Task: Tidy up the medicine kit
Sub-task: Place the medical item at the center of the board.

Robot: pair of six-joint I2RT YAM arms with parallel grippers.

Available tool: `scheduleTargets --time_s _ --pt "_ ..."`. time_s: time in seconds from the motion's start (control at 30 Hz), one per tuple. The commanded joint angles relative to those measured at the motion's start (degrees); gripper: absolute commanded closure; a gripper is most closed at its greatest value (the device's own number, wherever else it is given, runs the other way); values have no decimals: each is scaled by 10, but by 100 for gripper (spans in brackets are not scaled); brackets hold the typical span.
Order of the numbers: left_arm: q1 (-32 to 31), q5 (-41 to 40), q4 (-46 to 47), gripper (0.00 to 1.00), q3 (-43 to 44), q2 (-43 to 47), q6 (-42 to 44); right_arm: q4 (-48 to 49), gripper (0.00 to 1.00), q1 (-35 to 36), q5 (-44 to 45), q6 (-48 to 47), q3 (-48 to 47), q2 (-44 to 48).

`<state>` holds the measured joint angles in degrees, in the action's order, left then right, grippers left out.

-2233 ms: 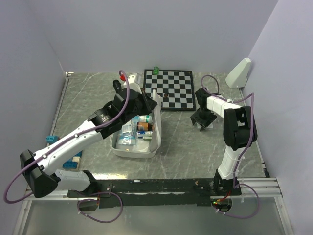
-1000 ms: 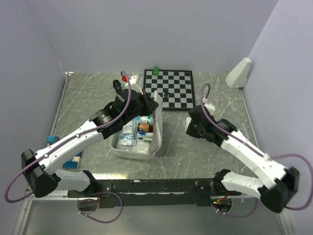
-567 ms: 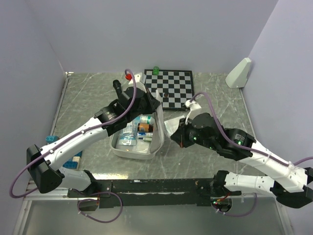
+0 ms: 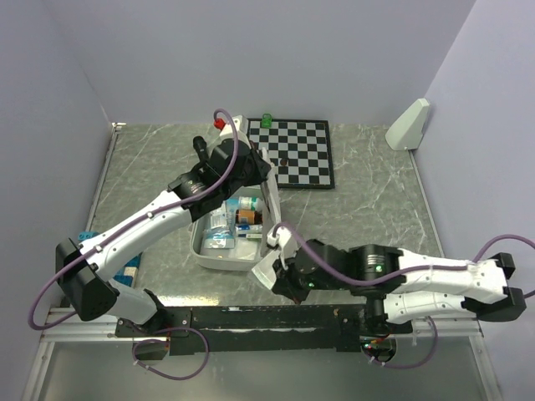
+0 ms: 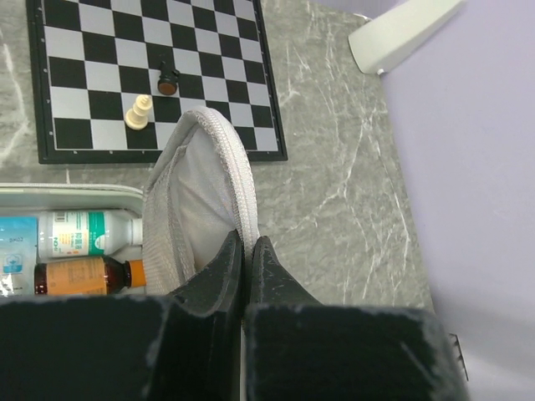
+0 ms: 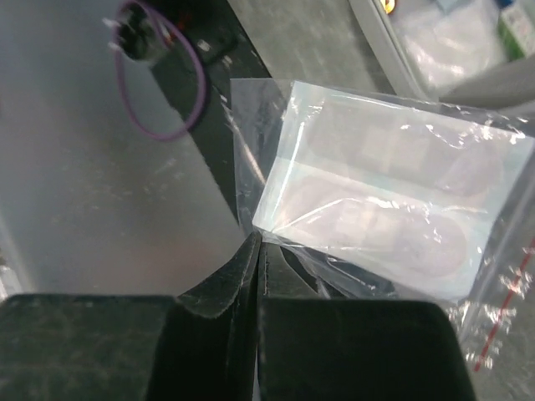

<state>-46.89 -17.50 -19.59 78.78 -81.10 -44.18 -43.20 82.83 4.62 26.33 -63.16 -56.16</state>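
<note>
Grey-white kit sits open at mid-table, just in front of the chessboard's left corner, with bottles inside. Left arm reaches diagonally from its base at the near left up over the kit, wrist bent down. The left gripper is clamped on the zippered rim of the lid, which stands upright along the kit's right side. Right arm lies folded low along the near edge, forearm pointing left. The right gripper, at the kit's near right corner, is pinched on the edge of a clear bag holding a pale packet.
</note>
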Motion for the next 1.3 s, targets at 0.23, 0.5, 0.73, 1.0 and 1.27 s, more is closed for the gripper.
scheduleTargets --time_s 0.23,0.5,0.73,1.0,1.27 --pt "22 -46 5 99 12 18 22 191 100 5 -2 -35 105 -114" --pt "27 -41 11 99 -7 32 21 204 93 -5 16 -61 52 -233" --pt "27 -29 12 99 -4 23 30 199 35 1 51 -52 58 -151" --pt "29 -30 18 99 -8 25 32 79 11 32 284 15 30 38" --pt "28 -7 29 99 -9 17 29 21 0 -104 299 73 -7 11"
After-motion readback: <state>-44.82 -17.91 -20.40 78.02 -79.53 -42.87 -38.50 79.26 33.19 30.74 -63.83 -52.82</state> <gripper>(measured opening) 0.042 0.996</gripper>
